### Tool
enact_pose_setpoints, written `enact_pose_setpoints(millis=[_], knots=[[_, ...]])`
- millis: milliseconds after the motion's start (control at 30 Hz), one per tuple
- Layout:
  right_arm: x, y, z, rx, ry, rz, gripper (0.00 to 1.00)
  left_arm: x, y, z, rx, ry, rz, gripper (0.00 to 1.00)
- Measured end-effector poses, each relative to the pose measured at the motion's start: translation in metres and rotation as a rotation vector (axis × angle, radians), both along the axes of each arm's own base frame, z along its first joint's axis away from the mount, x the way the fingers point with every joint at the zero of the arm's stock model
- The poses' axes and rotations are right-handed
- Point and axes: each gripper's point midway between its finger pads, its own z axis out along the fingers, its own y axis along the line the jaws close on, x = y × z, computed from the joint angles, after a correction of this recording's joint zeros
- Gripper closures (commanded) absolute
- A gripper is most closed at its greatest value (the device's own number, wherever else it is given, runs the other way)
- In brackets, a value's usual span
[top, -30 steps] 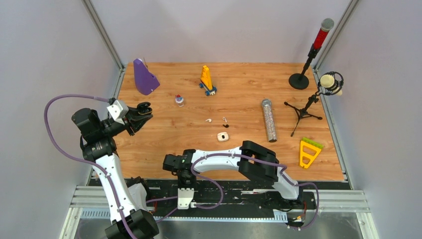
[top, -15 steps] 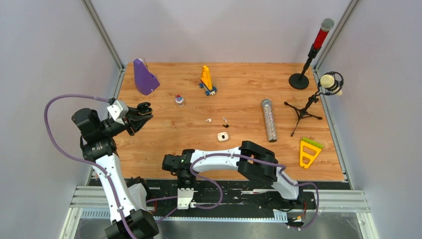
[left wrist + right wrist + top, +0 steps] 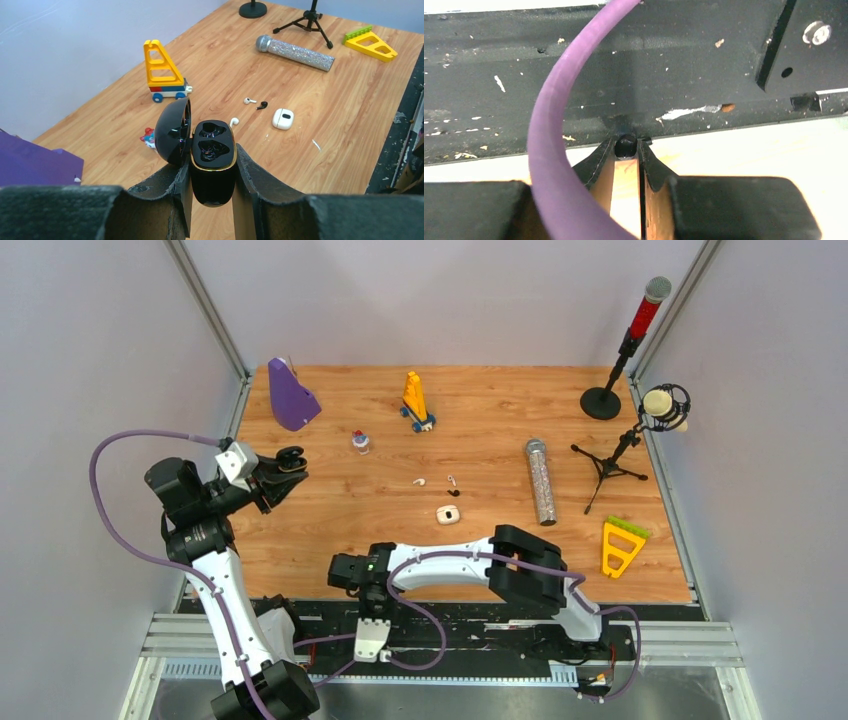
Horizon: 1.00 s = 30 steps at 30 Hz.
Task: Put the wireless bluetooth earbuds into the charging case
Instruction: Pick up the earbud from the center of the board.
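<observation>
Earbuds [image 3: 248,100] loose on counter [image 3: 325,100], mid-frame. Left claw [image 3: 212,167] clamps open case [image 3: 212,147]; right claw [image 3: 626,151] apparently pinches black earbud [image 3: 626,145]. Next: seat it in well.

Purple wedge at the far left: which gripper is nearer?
Left. The left gripper is just on the near side of the purple wedge; the right gripper is at the near edge of the table.
</observation>
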Motion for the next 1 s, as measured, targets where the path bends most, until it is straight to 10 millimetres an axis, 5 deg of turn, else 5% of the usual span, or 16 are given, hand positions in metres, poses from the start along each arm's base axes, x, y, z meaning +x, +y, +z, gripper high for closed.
enact_pose_setpoints(millis=[267,567,767,1000], knots=[[0.013,-0.003,0.031,0.043,-0.014,-0.119,0.88,-0.004,-0.003,-0.003,-0.006,0.006,-0.019,0.97],[0.057,-0.020,0.071,0.114,0.033,-0.327,0.88,-0.008,-0.006,-0.007,-0.006,0.002,-0.040,0.97],[0.117,-0.058,0.088,0.157,0.160,-0.597,0.88,-0.007,-0.010,-0.014,0.009,-0.004,-0.064,0.97],[0.165,-0.112,0.137,0.293,0.426,-0.953,0.87,0.011,-0.041,-0.029,0.071,0.025,-0.152,0.97]])
